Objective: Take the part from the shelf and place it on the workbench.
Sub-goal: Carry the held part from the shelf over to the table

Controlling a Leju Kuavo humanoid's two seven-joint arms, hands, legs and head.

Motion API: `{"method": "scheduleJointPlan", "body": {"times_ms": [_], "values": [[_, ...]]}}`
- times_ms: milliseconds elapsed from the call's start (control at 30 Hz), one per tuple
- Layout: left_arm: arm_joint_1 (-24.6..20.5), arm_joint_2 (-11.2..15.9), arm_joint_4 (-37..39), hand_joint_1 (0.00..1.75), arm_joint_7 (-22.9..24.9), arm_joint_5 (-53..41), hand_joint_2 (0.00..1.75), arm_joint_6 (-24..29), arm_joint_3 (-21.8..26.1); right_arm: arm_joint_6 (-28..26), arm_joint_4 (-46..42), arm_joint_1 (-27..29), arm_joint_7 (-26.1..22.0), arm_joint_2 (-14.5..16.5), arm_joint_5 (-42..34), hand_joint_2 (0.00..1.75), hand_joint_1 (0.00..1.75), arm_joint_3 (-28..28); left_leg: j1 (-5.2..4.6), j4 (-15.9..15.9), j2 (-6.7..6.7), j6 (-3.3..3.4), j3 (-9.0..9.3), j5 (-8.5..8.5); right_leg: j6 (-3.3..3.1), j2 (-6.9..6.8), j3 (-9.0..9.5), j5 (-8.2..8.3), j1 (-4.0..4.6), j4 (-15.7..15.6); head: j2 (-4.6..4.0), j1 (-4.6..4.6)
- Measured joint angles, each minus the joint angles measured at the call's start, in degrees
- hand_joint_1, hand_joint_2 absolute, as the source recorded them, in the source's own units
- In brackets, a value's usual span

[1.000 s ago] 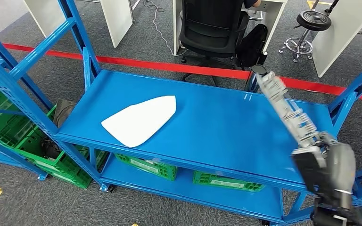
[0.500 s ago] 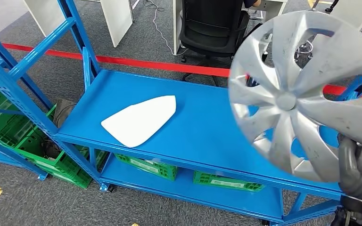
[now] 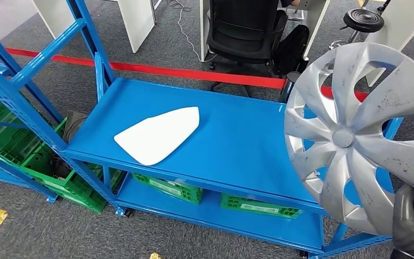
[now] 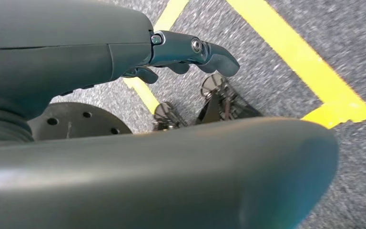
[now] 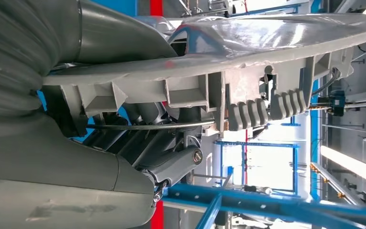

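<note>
Hubcap [image 3: 356,135] lower now, fingers [image 5: 171,167] behind rim.

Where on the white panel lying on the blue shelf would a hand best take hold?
At the white panel's wide near corner, which sits at the blue shelf's front edge. It lies flat and thin, so coming from the front, fingers can likely slip under there.

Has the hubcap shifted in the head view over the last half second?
Yes. The hubcap has moved right and down against the blue shelf.

panel [image 3: 158,136] on shelf [image 3: 237,151], crates [image 3: 167,189] beneath, chair [image 3: 242,27] behind
</note>
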Motion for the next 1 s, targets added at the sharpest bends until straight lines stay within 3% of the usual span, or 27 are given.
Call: {"method": "scheduleJointPlan", "body": {"times_ms": [33,67,133,200,267,333,400,433,467,533,600,667,733,800,867,900,933,967,1000], "values": [[0.0,0.1,0.0,0.00,0.0,0.0,0.00,0.0,0.0,0.0,0.0,0.1,0.0,0.1,0.0,1.75,1.75,0.0,0.15,1.0,-0.12,-0.63,-0.67,-0.15,0.35,0.15,0.70,1.35,-0.24,-2.5,0.00,0.28],[0.0,0.1,0.1,0.00,0.0,0.0,0.00,0.0,0.0,0.0,-0.1,0.2,0.0,0.2,0.0,1.75,1.75,0.0,0.16,1.7,-0.24,-1.22,-1.20,-0.23,0.20,0.31,0.88,1.94,-0.34,-3.6,0.00,0.53],[0.0,0.2,0.1,0.00,0.0,0.0,0.00,0.0,0.1,0.0,-0.3,0.5,0.0,0.5,0.1,1.75,1.75,0.0,-0.04,2.2,-0.50,-2.10,-1.70,0.05,-0.94,0.60,0.13,2.19,-0.17,-3.1,0.00,0.39],[0.2,0.1,0.1,0.00,0.0,0.0,0.00,0.0,0.1,0.0,-0.4,0.6,0.1,0.7,0.2,1.75,1.75,-0.1,0.10,2.2,-0.52,-2.63,-2.15,0.20,-2.32,0.45,-0.48,2.74,0.01,-2.6,0.00,-0.45],[0.3,0.1,0.1,0.00,0.0,0.0,0.00,0.0,0.1,0.0,-0.5,0.6,0.1,0.8,0.2,1.75,1.75,-0.1,0.19,5.3,-0.27,-2.71,-3.91,-2.85,-3.42,0.27,-1.18,3.74,0.30,-2.6,0.00,-1.21],[0.2,0.1,0.1,0.00,0.0,0.0,0.00,0.0,0.2,0.0,-0.6,0.6,0.1,1.0,0.3,1.75,1.75,-0.1,-0.06,12.7,-0.07,-2.44,-6.40,-8.08,-4.08,0.20,-2.10,4.75,0.80,-2.6,0.00,-2.09],[0.2,0.1,0.1,0.00,0.0,0.1,0.00,0.0,0.3,0.0,-0.6,0.7,0.3,1.2,1.1,1.75,1.75,0.0,-0.43,18.4,-0.08,-2.04,-7.34,-10.77,-4.41,0.13,-3.19,5.58,1.41,-2.5,0.00,-2.77],[0.2,0.1,0.1,0.00,-0.1,0.2,0.00,0.1,0.4,0.0,-0.6,0.7,0.5,1.3,2.0,1.75,1.75,0.0,-0.66,18.7,-0.08,-1.67,-6.58,-10.76,-4.52,0.11,-3.64,5.92,1.70,-2.5,0.00,-3.04],[0.2,0.0,0.1,0.00,-0.1,0.3,0.00,0.1,0.4,0.0,-0.6,0.9,0.8,1.5,3.3,1.75,1.75,-0.1,-0.93,16.9,-0.09,-1.14,-4.84,-10.04,-4.60,0.11,-4.02,6.26,1.99,-2.6,0.00,-3.28],[0.0,0.0,0.1,0.00,-0.2,0.6,0.00,0.2,0.6,0.0,-0.8,1.4,1.5,1.9,6.3,1.75,1.75,-0.1,-1.75,8.8,-0.15,0.54,0.85,-8.30,-4.65,0.12,-4.63,7.00,2.36,-2.6,0.00,-3.60],[-0.2,-0.1,0.1,0.00,-0.4,0.7,0.00,0.1,0.9,0.0,-1.0,1.8,2.6,2.4,9.5,1.75,1.75,-0.1,-2.65,2.5,-0.10,1.71,4.51,-7.41,-4.23,0.07,-5.03,7.80,2.28,-2.8,0.00,-3.66],[-0.2,-0.3,0.1,0.00,-1.0,0.9,0.00,-0.2,1.0,0.0,-1.0,1.9,4.3,2.7,11.9,1.75,1.75,0.1,-3.14,1.4,-0.04,1.87,4.59,-6.90,-3.49,-0.03,-5.22,8.59,1.98,-3.1,0.00,-3.94],[-0.2,-0.4,0.1,0.00,-2.1,1.4,0.00,-0.9,1.2,0.0,-0.9,1.9,6.3,2.8,13.4,1.75,1.75,0.3,-2.96,0.7,0.11,1.96,4.15,-5.57,-2.90,-0.03,-5.60,8.76,1.94,-3.2,0.00,-4.26],[-0.1,-0.4,0.1,0.00,-3.4,1.7,0.00,-1.6,1.4,0.0,-0.8,1.7,8.2,2.6,14.3,1.75,1.75,0.5,-2.63,0.1,0.35,2.22,3.41,-3.99,-2.45,-0.02,-6.76,5.63,1.98,-1.0,0.00,-3.92],[-0.2,-0.5,0.1,0.00,-3.9,1.6,0.00,-2.0,1.5,0.0,-0.5,1.4,9.2,2.5,14.4,1.75,1.75,0.8,-2.68,0.1,0.39,2.57,1.83,-2.66,-2.09,-0.05,-8.50,-0.11,1.89,5.3,0.00,-3.14],[-0.2,-0.5,0.1,0.00,-3.9,1.5,0.00,-2.2,1.5,0.0,-0.3,1.4,9.5,2.5,14.4,1.75,1.75,0.9,-2.76,0.2,0.40,2.68,0.77,-1.96,-1.97,-0.05,-9.11,-1.97,1.87,8.8,0.00,-2.79],[-0.2,-0.6,0.1,0.00,-3.8,1.5,0.00,-2.3,1.5,0.0,-0.2,1.3,9.8,2.4,14.3,1.75,1.75,1.0,-2.84,0.4,0.41,2.70,-0.38,-1.23,-1.86,-0.05,-9.08,-2.70,1.86,11.5,0.00,-2.53],[-0.1,-0.6,0.1,0.00,-3.6,1.5,0.00,-2.5,1.5,0.0,0.0,1.2,9.9,2.4,14.2,1.75,1.75,1.1,-2.88,0.6,0.42,2.67,-1.46,-0.58,-1.81,-0.05,-8.25,-2.03,1.88,12.2,0.00,-2.34],[-0.1,-0.6,0.1,0.00,-3.3,1.5,0.00,-2.7,1.5,0.0,0.1,1.0,10.1,2.3,14.2,1.75,1.75,1.2,-2.90,0.9,0.44,2.61,-2.52,0.02,-1.83,-0.06,-6.40,-0.51,1.89,10.6,0.00,-2.21]]}}
